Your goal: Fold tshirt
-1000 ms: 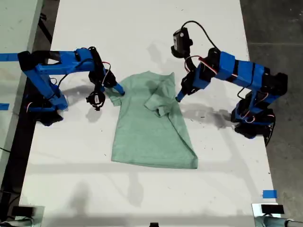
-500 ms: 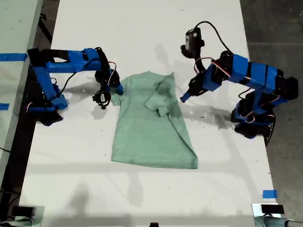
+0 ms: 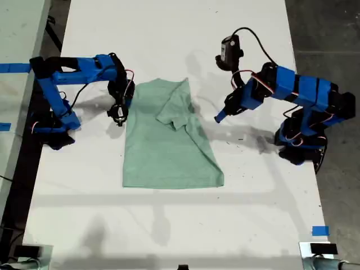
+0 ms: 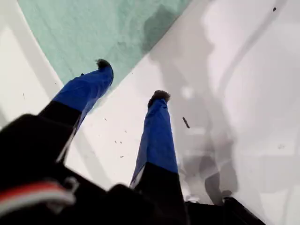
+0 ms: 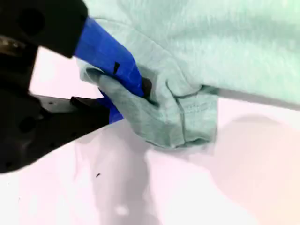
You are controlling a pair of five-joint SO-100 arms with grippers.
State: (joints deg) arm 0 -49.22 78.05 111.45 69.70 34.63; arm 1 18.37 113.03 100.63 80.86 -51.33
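Broadly, the bench (image 3: 169,225) carries the tshirt (image 3: 163,152) around its middle, a little toward the far edge in the exterior view. The sleeve on the exterior view's right is already folded in over the chest, and the hem lies flat toward the near edge.

The step in hand looks like folding the other sleeve inward. To do it well, I judge that my second gripper (image 5: 136,96) should lift the pinched sleeve just clear of the bench, carry it across toward the shirt's midline without dragging the whole garment, and lay it flat before letting go. The body cloth is soft and slides easily, so a low, slow arc is best.

My second gripper, at the shirt's edge on the exterior view's left, has its jaws closed tight on a bunched fold of sleeve cloth, hem stitching showing beside them. My first gripper (image 4: 131,79) hangs above bare bench on the exterior view's right of the shirt, jaws spread wide and holding nothing; one fingertip (image 4: 104,64) shows in front of the shirt's edge, and I cannot tell if it touches.
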